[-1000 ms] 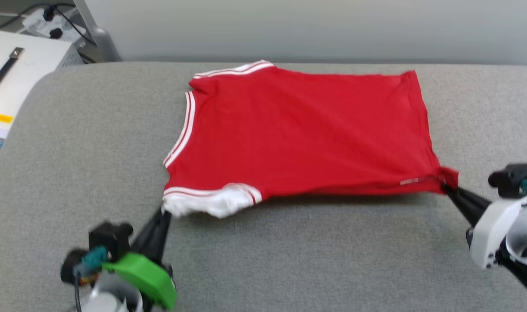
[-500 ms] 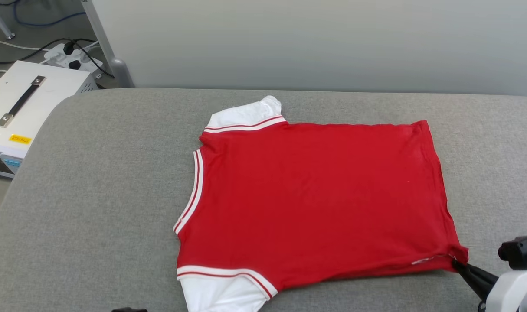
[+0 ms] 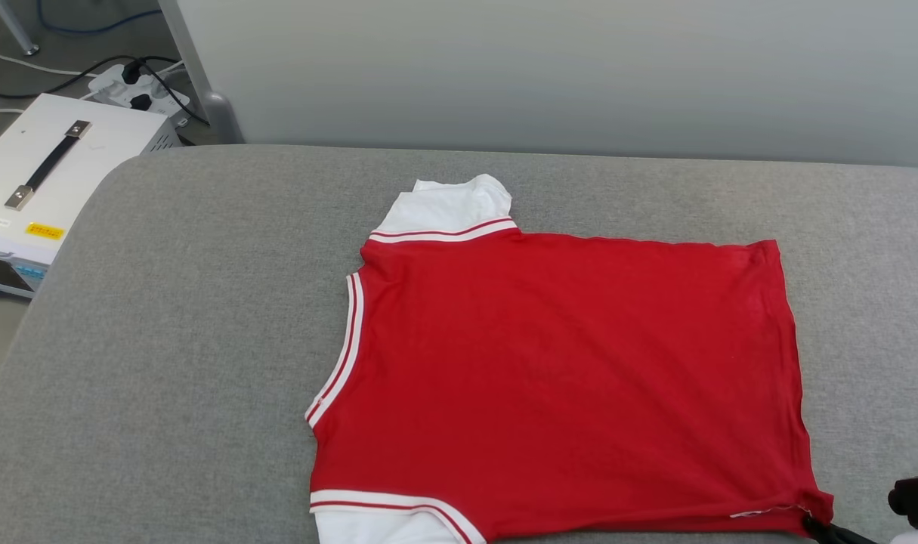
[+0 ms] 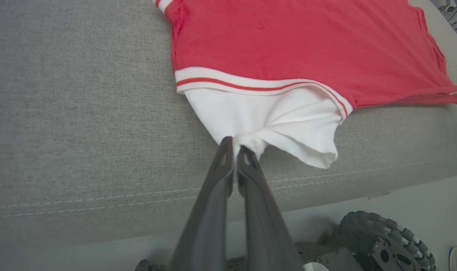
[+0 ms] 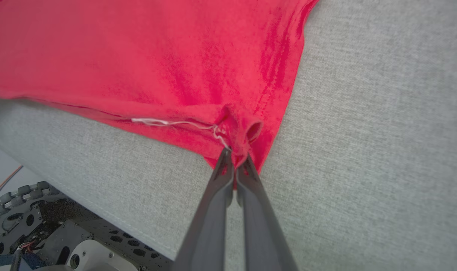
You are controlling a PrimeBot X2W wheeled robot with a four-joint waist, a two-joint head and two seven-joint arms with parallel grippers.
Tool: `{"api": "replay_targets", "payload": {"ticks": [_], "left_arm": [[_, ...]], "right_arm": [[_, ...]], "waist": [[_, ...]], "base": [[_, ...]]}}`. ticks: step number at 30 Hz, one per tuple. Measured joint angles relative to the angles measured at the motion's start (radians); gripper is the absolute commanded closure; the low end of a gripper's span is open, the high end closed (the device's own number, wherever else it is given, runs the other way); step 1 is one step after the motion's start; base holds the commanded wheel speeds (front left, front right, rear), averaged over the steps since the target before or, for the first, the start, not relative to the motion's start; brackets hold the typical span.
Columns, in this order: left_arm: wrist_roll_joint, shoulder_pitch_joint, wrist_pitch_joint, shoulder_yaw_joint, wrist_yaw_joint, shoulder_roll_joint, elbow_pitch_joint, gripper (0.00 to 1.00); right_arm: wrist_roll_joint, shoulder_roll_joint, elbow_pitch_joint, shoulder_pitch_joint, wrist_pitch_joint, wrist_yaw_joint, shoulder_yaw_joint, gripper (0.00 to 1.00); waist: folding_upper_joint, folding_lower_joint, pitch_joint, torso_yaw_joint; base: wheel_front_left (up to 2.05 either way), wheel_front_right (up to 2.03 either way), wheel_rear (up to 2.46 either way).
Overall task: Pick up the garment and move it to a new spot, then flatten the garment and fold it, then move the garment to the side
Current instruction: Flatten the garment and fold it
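The garment (image 3: 564,378), a red jersey with white sleeves and striped trim, lies spread on the grey cushioned surface (image 3: 187,317), plain red face up. Its near white sleeve (image 4: 273,120) is pinched in my left gripper (image 4: 234,145), which is shut on the sleeve's edge. At the near right hem corner (image 5: 239,131), bunched with a loose white thread, my right gripper (image 5: 236,158) is shut on the cloth. In the head view the tip of the right gripper (image 3: 814,525) shows at the bottom right, touching that corner. The far sleeve (image 3: 451,204) lies flat.
A white equipment box (image 3: 43,189) with a black handle stands off the surface's left end, with a power strip and cables (image 3: 134,83) behind it. A pale wall (image 3: 549,75) runs along the far edge. My wheeled base (image 4: 378,241) sits below the near edge.
The head camera has tilted, so the scene sits lower in the picture. The garment has been drawn toward the near edge and now lies flatter, its far sleeve laid out. Both grips hold.
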Motion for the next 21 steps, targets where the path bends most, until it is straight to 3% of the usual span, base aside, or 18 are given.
{"api": "replay_targets", "payload": {"ticks": [7, 21], "left_arm": [[0.058, -0.102, -0.04, 0.018, -0.024, 0.0, 0.036, 1.0], [0.135, -0.537, 0.031, 0.033, -0.158, -0.004, 0.183, 1.0]], "right_arm": [[-0.06, 0.037, -0.045, 0.002, 0.044, 0.0, -0.081, 1.0], [-0.117, 0.079, -0.131, -0.146, 0.149, 0.0, -0.193, 1.0]], "waist": [[0.0, 0.0, 0.02, -0.009], [0.0, 0.0001, 0.134, -0.042]], "base": [[0.0, 0.0, 0.0], [0.0, 0.0, 0.0]]}}
